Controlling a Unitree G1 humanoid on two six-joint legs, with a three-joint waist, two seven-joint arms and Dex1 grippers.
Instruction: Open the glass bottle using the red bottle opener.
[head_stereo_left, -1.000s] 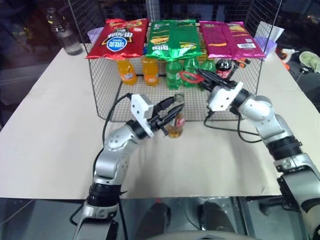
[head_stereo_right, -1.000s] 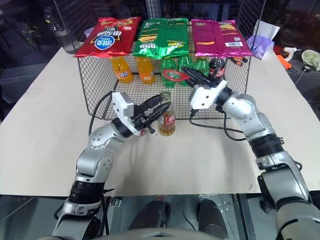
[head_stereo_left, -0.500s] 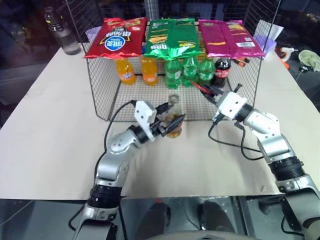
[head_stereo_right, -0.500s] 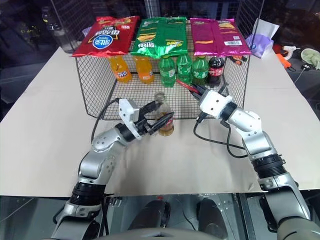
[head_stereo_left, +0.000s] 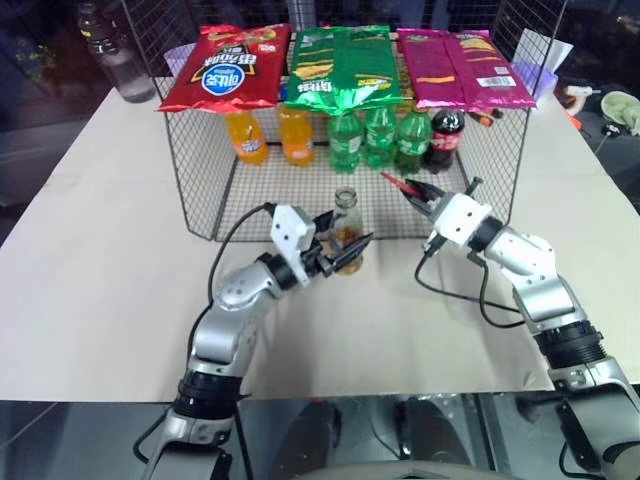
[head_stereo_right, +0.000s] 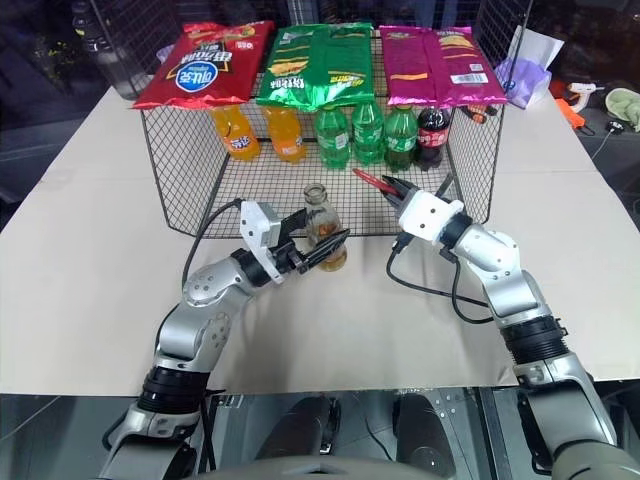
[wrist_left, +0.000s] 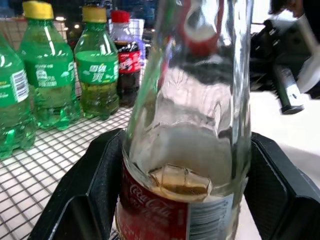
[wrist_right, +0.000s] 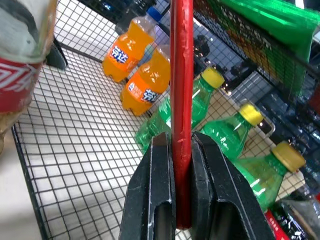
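Bottle state: glass bottle upright on the worktop, just in front of the wire basket; its mouth looks uncapped, though I can't be sure. Left gripper brackets its lower body, jaws spread, apparently not clamped. Right gripper is clamped on the red bottle opener, off to the bottle's right. Handling, my read: glass is rigid, slick and breakable, and part-full so bottom-heavy; grip low on the label band, not the neck. Left wrist view shows both black pads flanking the label. Right wrist view shows the opener handle pinched edge-on between the fingers.
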